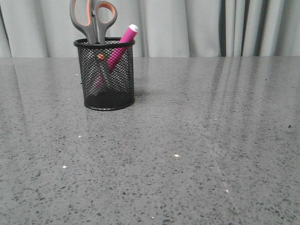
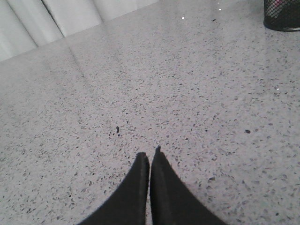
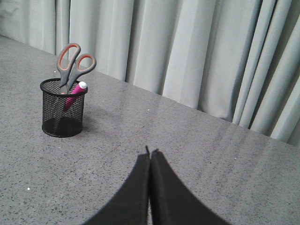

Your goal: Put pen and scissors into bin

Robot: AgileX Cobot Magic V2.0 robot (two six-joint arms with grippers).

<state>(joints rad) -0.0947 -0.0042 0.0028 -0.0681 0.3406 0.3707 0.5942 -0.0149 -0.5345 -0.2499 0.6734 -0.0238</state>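
The black wire-mesh bin (image 1: 107, 75) stands on the grey table left of centre. The scissors (image 1: 92, 18) stand in it, blades down, grey and orange handles above the rim. The magenta pen (image 1: 121, 46) leans inside it, whitish cap up. The right wrist view shows the bin (image 3: 62, 115), the scissors (image 3: 73, 62) and the pen (image 3: 74, 95) too. A corner of the bin (image 2: 283, 16) shows in the left wrist view. My left gripper (image 2: 149, 156) is shut and empty, far from the bin. My right gripper (image 3: 150, 153) is shut and empty, well apart from the bin. Neither gripper shows in the front view.
The speckled grey table (image 1: 187, 140) stretches across the front view. Pale grey curtains (image 1: 197, 26) hang behind its far edge; they also show in the right wrist view (image 3: 197, 51).
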